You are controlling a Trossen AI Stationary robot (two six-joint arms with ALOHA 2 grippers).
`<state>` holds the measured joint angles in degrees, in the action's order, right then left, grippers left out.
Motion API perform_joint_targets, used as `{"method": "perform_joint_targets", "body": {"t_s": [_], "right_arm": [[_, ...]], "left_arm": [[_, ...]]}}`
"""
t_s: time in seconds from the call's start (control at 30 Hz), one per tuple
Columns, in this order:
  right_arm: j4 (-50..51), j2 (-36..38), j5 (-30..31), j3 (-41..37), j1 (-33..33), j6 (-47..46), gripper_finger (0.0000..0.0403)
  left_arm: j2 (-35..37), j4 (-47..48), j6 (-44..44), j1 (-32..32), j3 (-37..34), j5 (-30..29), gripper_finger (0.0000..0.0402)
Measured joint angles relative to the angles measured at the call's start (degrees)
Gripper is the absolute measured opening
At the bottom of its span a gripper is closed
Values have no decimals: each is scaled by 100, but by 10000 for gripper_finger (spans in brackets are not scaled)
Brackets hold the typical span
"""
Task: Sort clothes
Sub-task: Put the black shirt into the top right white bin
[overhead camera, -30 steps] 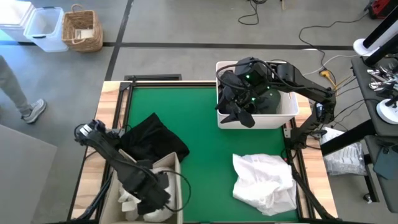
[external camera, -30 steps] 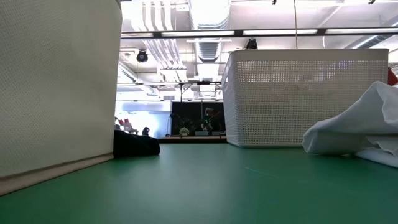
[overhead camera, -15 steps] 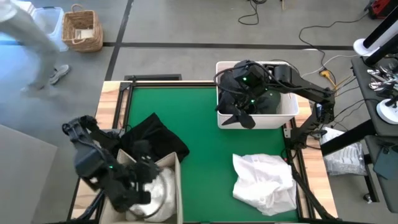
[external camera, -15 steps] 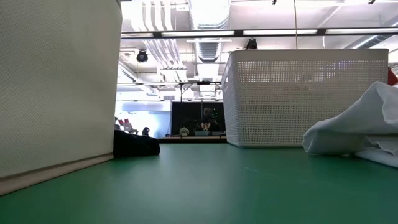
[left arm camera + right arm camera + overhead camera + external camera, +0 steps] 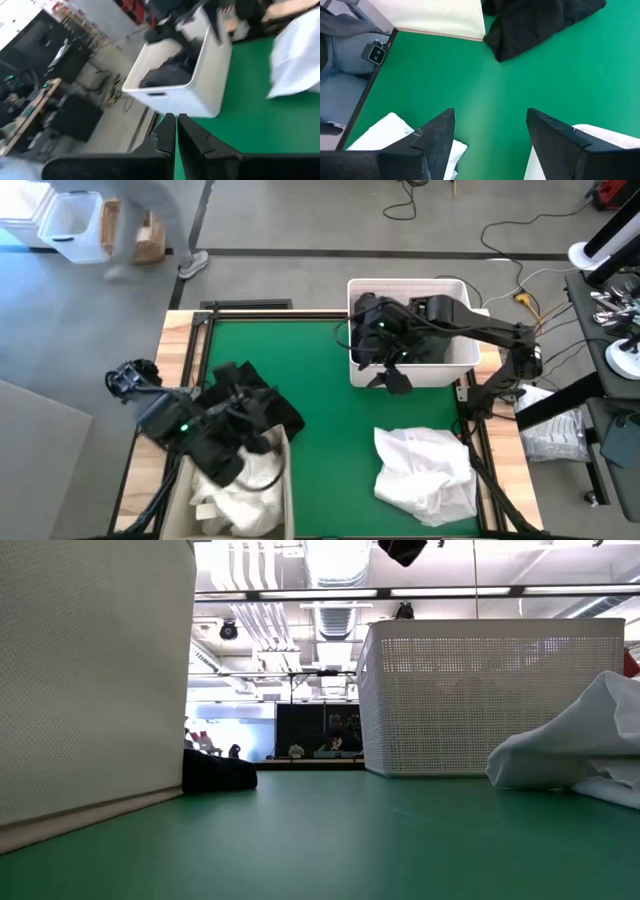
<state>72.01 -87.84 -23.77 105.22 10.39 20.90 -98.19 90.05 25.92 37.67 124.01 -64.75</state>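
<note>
A black garment (image 5: pixel 270 408) lies on the green table by the far end of the beige bin (image 5: pixel 285 480), which holds white clothes (image 5: pixel 240 492). A white garment (image 5: pixel 425 470) lies heaped at the near right. Dark clothes (image 5: pixel 167 75) lie in the white basket (image 5: pixel 455 367) at the far right. My left gripper (image 5: pixel 176 126) is shut and empty, above the bin's far end and the black garment (image 5: pixel 245 405). My right gripper (image 5: pixel 490 131) is open and empty, up over the basket's near left corner (image 5: pixel 392 375).
The bin's tall wall (image 5: pixel 95 680) and the basket's wall (image 5: pixel 490 695) stand on either side of bare green mat (image 5: pixel 330 420). A person walks on the floor beyond the far left corner (image 5: pixel 150 220). Wooden rails edge the table (image 5: pixel 180 350).
My left gripper has risen out of the beige bin and swung toward the far edge, now over the black garment; the white clothes stay in the bin. My right gripper has come down a little, still up over the basket's corner.
</note>
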Motion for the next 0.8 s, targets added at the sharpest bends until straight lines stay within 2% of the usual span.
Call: {"method": "perform_joint_targets", "body": {"t_s": [0.13,0.27,0.4,0.47,0.6,0.67,0.8], "right_arm": [[-222,270,262,-366,-1,-30,230],[-477,642,1020,-561,-2,-179,230],[-910,1003,1353,-799,2,-322,230],[-1089,1129,1351,-942,1,-355,230],[-1237,1272,1346,-1153,0,-446,230],[-1295,1318,1348,-1269,0,-450,228],[-1266,1340,1343,-1358,-2,-598,226]], "left_arm": [[72,-26,-160,-386,-409,167,0],[208,-129,-161,-503,-1008,-90,0],[582,-829,-467,-586,-1719,-81,0],[824,-1609,-1007,-678,-2164,343,0],[1353,-3716,-2657,-986,-3161,1896,0],[1639,-4580,-3301,-1171,-3621,2482,0],[2251,-5476,-3792,-1501,-4332,2671,0]]}}
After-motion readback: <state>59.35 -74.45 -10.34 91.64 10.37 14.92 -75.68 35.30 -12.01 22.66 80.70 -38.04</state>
